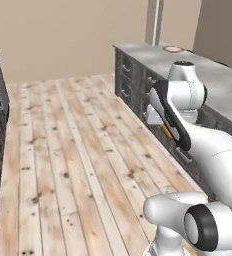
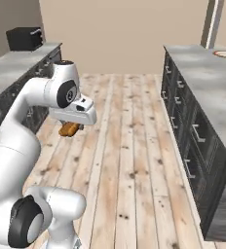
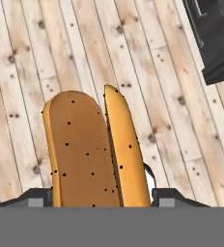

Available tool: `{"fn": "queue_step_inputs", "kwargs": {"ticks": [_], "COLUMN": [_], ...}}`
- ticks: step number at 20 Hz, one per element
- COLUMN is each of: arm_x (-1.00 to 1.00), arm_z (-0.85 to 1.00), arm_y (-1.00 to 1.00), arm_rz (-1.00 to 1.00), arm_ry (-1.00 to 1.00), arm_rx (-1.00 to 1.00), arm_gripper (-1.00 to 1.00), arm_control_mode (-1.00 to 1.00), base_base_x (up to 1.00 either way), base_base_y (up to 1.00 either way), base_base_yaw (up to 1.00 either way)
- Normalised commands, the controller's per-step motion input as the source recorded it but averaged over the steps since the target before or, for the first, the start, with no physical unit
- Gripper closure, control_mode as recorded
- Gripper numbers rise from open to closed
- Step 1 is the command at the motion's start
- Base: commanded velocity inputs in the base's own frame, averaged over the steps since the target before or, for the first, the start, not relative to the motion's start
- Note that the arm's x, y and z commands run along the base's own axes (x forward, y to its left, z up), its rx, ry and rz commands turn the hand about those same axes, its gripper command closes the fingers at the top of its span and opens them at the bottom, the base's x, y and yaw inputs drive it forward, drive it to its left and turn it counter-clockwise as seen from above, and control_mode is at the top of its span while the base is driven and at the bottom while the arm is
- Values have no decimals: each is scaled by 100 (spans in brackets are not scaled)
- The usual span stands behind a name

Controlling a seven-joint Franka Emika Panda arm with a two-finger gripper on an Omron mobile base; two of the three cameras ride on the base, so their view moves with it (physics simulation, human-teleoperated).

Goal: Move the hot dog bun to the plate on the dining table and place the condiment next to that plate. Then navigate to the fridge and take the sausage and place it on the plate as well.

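- Gripper (image 3: 100, 195) is clamped on the hot dog bun (image 3: 92, 149): in the hand view its two dark fingertips (image 3: 36, 198) sit against the bun's two sides, set fairly wide apart to take the bun's width.
- From there the bun runs away from the hand, its broad tan-orange half on the left and a thinner half on the right, with a narrow split between them; small dark specks dot the crust.
- In the right base view the bun (image 2: 69, 129) hangs under the white hand, clear of the wooden floor (image 2: 129, 160), not touching anything but the gripper. In the left base view just a sliver of orange (image 1: 166, 131) shows beside the forearm.
- White arm (image 2: 27, 126) rises from the near side and bends over the plank floor, carrying the hand in the aisle between two runs of cabinets.
- Dining table (image 2: 207, 82), a long unit with a pale grey marbled top and dark drawer fronts, runs along the right side, well apart from the bun.
- Plate (image 2: 225, 54) with the red rim lies at the far end of that top, near the wall.
- Second marbled worktop (image 2: 17, 63) runs along the left, with a black box-like appliance (image 2: 24, 38) at its far end.
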Motion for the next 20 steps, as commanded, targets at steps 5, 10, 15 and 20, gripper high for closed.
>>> {"fn": "queue_step_inputs", "kwargs": {"ticks": [5, 10, 15, 20], "arm_x": [0, 0, 0, 0], "arm_z": [0, 0, 0, 0], "arm_y": [0, 0, 0, 0], "arm_rz": [0, 0, 0, 0], "arm_ry": [0, 0, 0, 0], "arm_rx": [0, 0, 0, 0], "arm_gripper": [100, 100, 100, 100], "arm_control_mode": [100, 100, 100, 100], "base_base_x": [-19, 0, 29, 89], "base_base_y": [-54, -91, -83, -65], "base_base_yaw": [-74, -69, -68, -56]}}
